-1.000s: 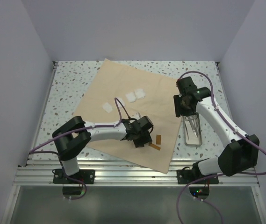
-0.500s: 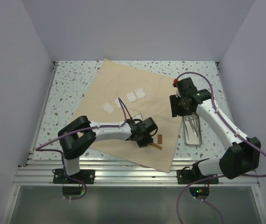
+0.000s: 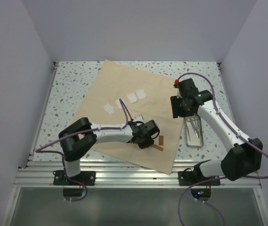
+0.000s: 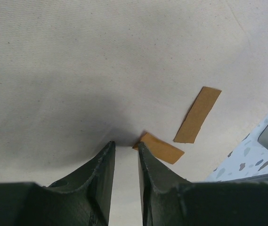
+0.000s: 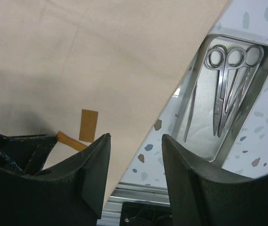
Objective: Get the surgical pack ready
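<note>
— Two tape strips (image 4: pixel 197 115) lie closest to the arms, is that right?
— Yes, both brown and flat on the surgical pack (image 3: pixel 119 82), close to its near right edge. One has an end touching a fingertip of the left gripper (image 4: pixel 125 153). The other lies just beside it, apart from the fingers.
— Is the left gripper clamped on anything?
— No. Its jaws stand a narrow gap apart, tips down at the cloth, and only bare cloth shows between them.
— Where does the pack itself sit?
— It is spread flat as a wide tan sheet on the speckled table (image 3: pixel 68 80). It is turned like a diamond, with one corner toward the arms and one toward the back wall.
— And over on the right?
— A steel tray (image 5: pixel 203 127) sits on the table just beside the pack's right edge, not on the cloth. Ring-handled instruments (image 5: pixel 228 80) lie lengthwise inside it.
— What about the right gripper (image 5: pixel 135 139)?
— Released, jaws parted wide with nothing between them. It hangs above the line where the pack's edge meets the table, near the tray's far end.
— Anything farther back?
— Small white gauze squares (image 3: pixel 133 97) rest on the middle of the pack, well apart from both grippers. I can make out at least three
</note>
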Motion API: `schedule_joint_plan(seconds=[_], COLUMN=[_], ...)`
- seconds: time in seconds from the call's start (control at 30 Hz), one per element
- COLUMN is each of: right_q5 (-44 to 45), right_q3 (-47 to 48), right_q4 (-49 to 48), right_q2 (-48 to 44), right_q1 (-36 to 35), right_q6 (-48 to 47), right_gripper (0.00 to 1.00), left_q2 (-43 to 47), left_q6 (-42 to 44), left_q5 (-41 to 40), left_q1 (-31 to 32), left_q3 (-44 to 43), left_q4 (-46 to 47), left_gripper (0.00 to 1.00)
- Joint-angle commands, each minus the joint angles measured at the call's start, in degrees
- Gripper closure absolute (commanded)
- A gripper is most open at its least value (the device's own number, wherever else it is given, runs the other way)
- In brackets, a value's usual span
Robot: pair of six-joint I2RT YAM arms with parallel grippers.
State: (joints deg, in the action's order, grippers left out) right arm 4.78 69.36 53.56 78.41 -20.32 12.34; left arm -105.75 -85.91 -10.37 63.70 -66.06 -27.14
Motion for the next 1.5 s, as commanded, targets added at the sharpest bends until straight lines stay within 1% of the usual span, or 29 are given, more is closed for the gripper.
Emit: schedule_joint_plan(seconds=[0.0,0.13,0.23,0.3,0.33,0.4,0.43,0.5,0.53,0.57,0.6,0.63,0.73,0.8,0.87,1.03,1.2,1.37,1.47], right_q5=[-0.5,-0.6,-0.7,-0.5,-0.3,0.5,0.8,3.7,5.7,7.4,11.1,12.3,14.8,14.6,12.9,11.6,10.7,10.3,9.7], right_q3=[-0.2,-0.2,0.1,0.3,0.4,0.9,1.1,2.3,2.9,3.6,5.2,6.0,8.2,9.4,9.6,9.6,9.9,9.8,9.5], right_q4=[-1.2,-1.1,-0.9,-0.8,-0.7,-0.1,0.0,0.9,1.4,2.0,3.2,3.7,5.0,5.2,4.7,4.9,4.7,4.6,4.3], right_q2=[-1.5,-1.4,-1.2,-1.2,-1.2,-1.2,-1.3,-1.3,-1.2,-1.1,-0.7,-0.2,0.3,0.1,-0.6,-0.9,-1.6,-1.8,-2.0], right_q1=[-0.4,-0.5,-0.6,-0.6,-0.6,-0.7,-0.7,-0.6,-0.6,-0.5,-0.3,-0.1,1.2,3.2,4.1,4.3,4.3,4.5,4.4], right_q6=[-1.1,-1.2,-1.2,-1.1,-1.2,-0.8,-0.7,0.0,0.2,0.4,1.1,1.4,2.1,2.1,2.1,1.6,1.4,1.3,1.2], right_gripper=[0.48,0.48,0.48,0.48,0.48,0.47,0.47,0.46,0.45,0.45,0.43,0.42,0.37,0.36,0.34,0.32,0.32,0.32,0.32], left_q2=[2.2,4.2,4.0,2.6,2.0,0.5,-0.1,-1.6,-1.9,-2.8,-3.3,-3.9,-6.7,-8.6,-9.4,-10.8,-13.7,-16.6,-17.6], left_q6=[0.7,0.4,1.5,4.7,8.5,13.1,17.6,20.6,23.9,24.9,26.0,27.1,28.4,28.3,28.5,29.1,29.7,28.2,27.1], left_q5=[-3.8,-9.8,-10.9,-11.2,-10.9,-9.1,-8.4,-7.0,-6.5,-6.4,-6.4,-6.6,-6.8,-7.3,-7.6,-9.1,-11.6,-12.8,-13.7], left_q1=[0.9,2.6,2.6,2.7,2.7,2.7,2.7,2.7,2.7,2.7,2.7,2.6,2.8,2.9,3.4,3.9,4.7,4.7,4.9], left_q3=[-1.2,-2.9,-4.2,-6.7,-7.4,-9.4,-10.0,-10.8,-10.9,-11.2,-12.0,-12.5,-15.0,-16.7,-17.3,-19.4,-24.3,-27.4,-28.6], left_q4=[-1.5,-4.2,-4.3,-4.4,-3.8,-0.7,0.5,2.7,4.0,4.4,4.4,3.8,1.7,-0.4,-0.5,-1.4,-5.6,-9.7,-11.4], left_gripper=[0.71,0.7,0.69,0.64,0.63,0.6,0.6,0.59,0.58,0.57,0.55,0.55,0.51,0.47,0.46,0.46,0.47,0.5,0.5])
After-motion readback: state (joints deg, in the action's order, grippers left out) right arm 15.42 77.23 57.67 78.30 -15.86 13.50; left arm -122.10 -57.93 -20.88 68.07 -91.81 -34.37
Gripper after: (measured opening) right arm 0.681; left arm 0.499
